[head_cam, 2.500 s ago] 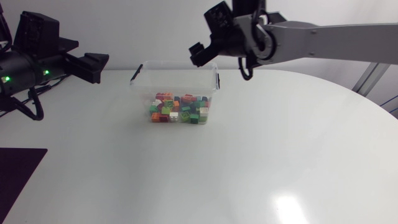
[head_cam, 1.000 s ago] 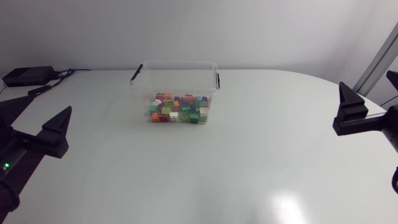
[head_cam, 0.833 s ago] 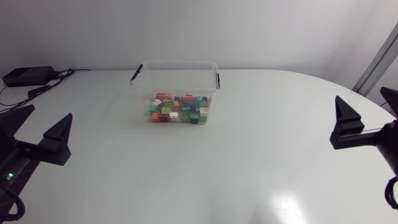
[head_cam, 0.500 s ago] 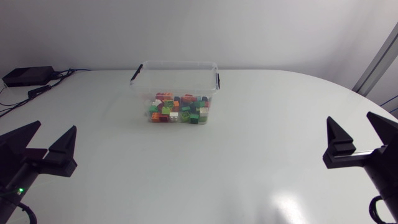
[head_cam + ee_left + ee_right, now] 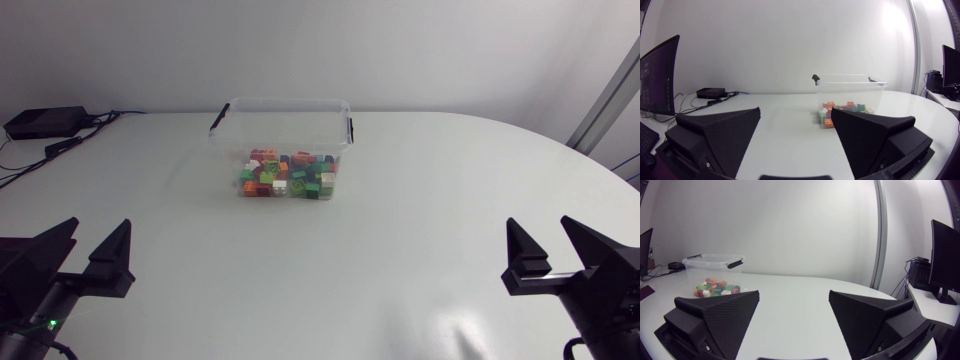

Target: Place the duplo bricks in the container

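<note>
A clear plastic container [image 5: 281, 110] with black handle clips stands at the back middle of the white table, holding several duplo bricks [image 5: 288, 176] in mixed colours. My left gripper [image 5: 85, 250] sits low at the table's near left corner, open and empty. My right gripper [image 5: 550, 250] sits low at the near right, open and empty too. Ahead of my left gripper [image 5: 796, 132], the container [image 5: 850, 85] and its bricks [image 5: 840, 109] show across the table. Far ahead of my right gripper [image 5: 794, 311] and off to one side are the container [image 5: 712, 262] and bricks [image 5: 716, 287].
A small black box [image 5: 42, 121] with cables lies at the table's back left corner. A dark mat's edge reaches the table's left side near my left arm.
Both arms have drawn back from the container and sunk toward the near table corners. Both grippers stayed open; the container and bricks kept still.
</note>
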{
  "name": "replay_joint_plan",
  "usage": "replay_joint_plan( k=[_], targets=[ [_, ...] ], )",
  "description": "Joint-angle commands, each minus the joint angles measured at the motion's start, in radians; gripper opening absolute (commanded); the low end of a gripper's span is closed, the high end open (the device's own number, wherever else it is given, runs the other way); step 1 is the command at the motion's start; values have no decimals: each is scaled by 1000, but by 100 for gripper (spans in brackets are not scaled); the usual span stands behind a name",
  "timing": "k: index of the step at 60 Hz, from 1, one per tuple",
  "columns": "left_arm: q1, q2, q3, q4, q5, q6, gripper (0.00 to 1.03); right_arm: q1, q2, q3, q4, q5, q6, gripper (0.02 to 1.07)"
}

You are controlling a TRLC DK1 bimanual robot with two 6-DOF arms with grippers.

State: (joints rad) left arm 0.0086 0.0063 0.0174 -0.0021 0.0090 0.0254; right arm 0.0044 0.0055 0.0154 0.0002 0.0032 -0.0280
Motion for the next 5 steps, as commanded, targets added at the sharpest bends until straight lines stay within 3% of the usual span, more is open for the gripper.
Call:
replay_joint_plan(
  k=[1, 5],
  targets=[
    [-9, -6, -17, 2, -9, -25, 99, -4, -6, -15, 0, -3, 28, 102],
    [-9, -6, -17, 2, -9, -25, 99, -4, -6, -15, 0, -3, 28, 102]
  ],
)
